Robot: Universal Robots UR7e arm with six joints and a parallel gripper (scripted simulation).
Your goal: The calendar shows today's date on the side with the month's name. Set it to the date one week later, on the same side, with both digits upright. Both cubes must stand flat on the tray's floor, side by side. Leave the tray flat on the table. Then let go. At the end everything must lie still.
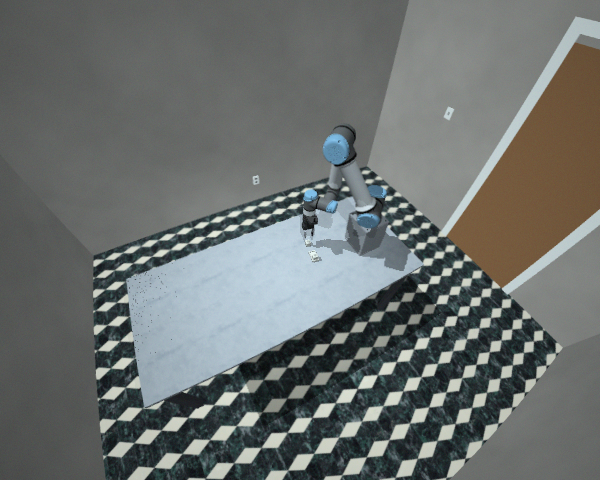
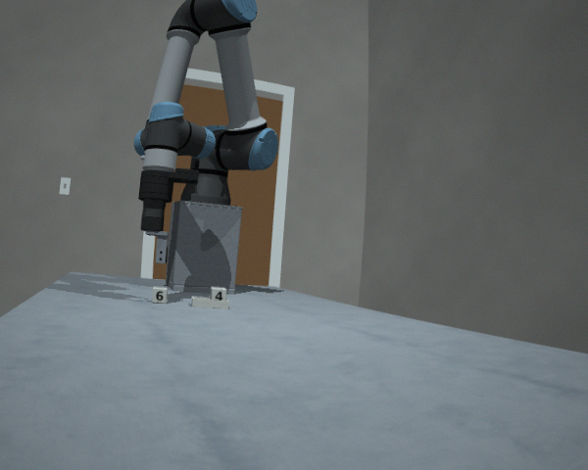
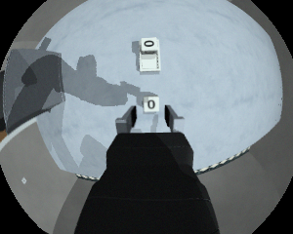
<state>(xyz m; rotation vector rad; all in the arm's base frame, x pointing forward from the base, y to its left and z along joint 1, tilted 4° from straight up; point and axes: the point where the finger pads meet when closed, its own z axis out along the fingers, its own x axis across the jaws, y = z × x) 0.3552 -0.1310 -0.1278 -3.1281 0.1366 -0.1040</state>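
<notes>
With the end effector [image 2: 161, 251] released and holding nothing above the loose cube [image 2: 159, 295], which sits on the tabletop [image 2: 294, 384] just beside the tray [image 2: 203, 302] holding the other cube [image 2: 218, 294], a straight, centred descent seems best before closing.

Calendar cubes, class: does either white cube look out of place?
Yes. The white cube facing 6 stands on the grey table, apart from the pale tray, which holds only the white cube facing 4. The black gripper hangs open above the stray cube.
</notes>
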